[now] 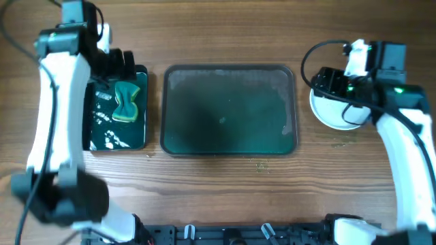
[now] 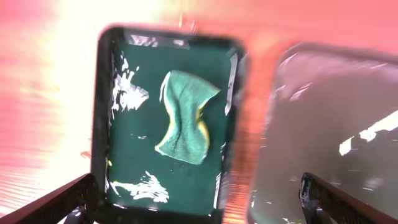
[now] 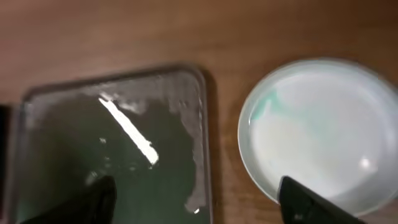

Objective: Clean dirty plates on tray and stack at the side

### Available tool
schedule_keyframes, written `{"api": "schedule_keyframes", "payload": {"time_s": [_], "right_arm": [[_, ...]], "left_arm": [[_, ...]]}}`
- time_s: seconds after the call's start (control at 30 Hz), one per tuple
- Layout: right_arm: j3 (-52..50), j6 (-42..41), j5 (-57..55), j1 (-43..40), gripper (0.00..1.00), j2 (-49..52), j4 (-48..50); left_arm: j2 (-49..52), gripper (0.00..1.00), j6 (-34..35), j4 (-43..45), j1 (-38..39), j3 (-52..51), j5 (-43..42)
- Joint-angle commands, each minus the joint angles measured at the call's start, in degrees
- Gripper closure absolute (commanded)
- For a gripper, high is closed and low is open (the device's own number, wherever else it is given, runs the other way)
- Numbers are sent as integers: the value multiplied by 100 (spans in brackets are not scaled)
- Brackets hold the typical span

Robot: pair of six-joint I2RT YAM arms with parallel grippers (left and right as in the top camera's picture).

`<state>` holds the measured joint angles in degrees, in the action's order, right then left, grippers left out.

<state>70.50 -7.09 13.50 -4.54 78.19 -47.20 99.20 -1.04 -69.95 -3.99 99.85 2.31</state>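
A brown wooden table (image 1: 225, 184) carries everything. At the right of the overhead frame, the right hand (image 1: 332, 83) hangs over the upper part of a plate (image 1: 332, 117). In its wrist view the right hand's two dark fingers (image 3: 93, 202) sit wide apart at the bottom corners, with nothing between them. In that view the plate is pale and round, fills the right half, and has a faint teal smear (image 3: 267, 102) near its left rim. I cannot tell whether more plates lie under it. The plate sits on the table just right of the tray (image 1: 230, 139) and apart from it. The tray lies in the middle of the overhead frame, dark green with a grey rim. It has nothing on it and shows whitish patches along its top and right edges.

At the upper left of the overhead frame, the left hand (image 1: 119, 64) is above the top end of a small tray (image 1: 141, 136). In its wrist view the left hand's fingers (image 2: 68, 202) are spread wide and grip nothing. A crumpled green sponge (image 2: 185, 118) lies in the small tray among white glints.
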Motion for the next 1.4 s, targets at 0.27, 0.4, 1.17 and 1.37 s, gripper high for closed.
{"api": "schedule_keyframes", "payload": {"time_s": [0.27,0.4,1.17,1.37], "right_arm": [[654,350,55,13,0,-2782,-476],[654,350,55,13,0,-3112,-481],[-5412,684,157,494,0,-6450,4662],[-6747,74,-249,625,0,-7394,5405]], "left_arm": [[-695,0,-4,-37,87,57,35],[-695,0,-4,-37,87,57,35],[-695,0,-4,-37,87,57,35],[-695,0,-4,-37,87,57,35]]}}
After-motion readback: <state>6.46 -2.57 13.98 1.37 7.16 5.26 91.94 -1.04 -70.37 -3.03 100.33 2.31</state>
